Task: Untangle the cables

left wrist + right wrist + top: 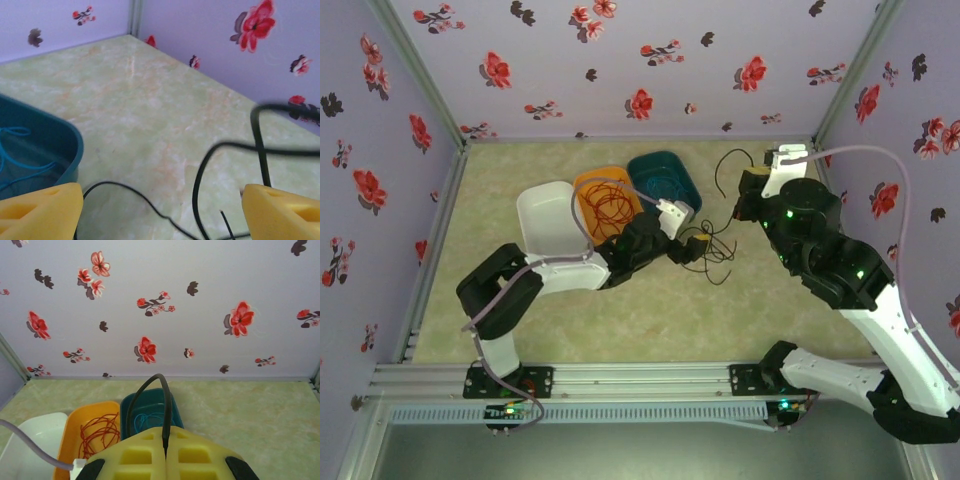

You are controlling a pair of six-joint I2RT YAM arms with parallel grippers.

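The black cable (718, 250) lies in loose loops on the table right of the bins, and one strand rises toward my right gripper (746, 196). In the right wrist view, that gripper (166, 434) is shut on the black cable (144, 394), which arches up out of the closed yellow fingers. My left gripper (699, 244) is low over the tangle and open. Black cable (199, 186) runs across the floor between its yellow fingers (42, 210) without touching them. The red-orange cable (611, 205) lies coiled in the orange bin (586, 184), and the blue-teal cable (149, 420) in the teal bin (686, 183).
A white bin (542, 205) stands left of the orange one. Flowered walls close in the table on three sides, with the back right corner (134, 31) beyond the left gripper. Bare floor lies behind and to the right of the black cable.
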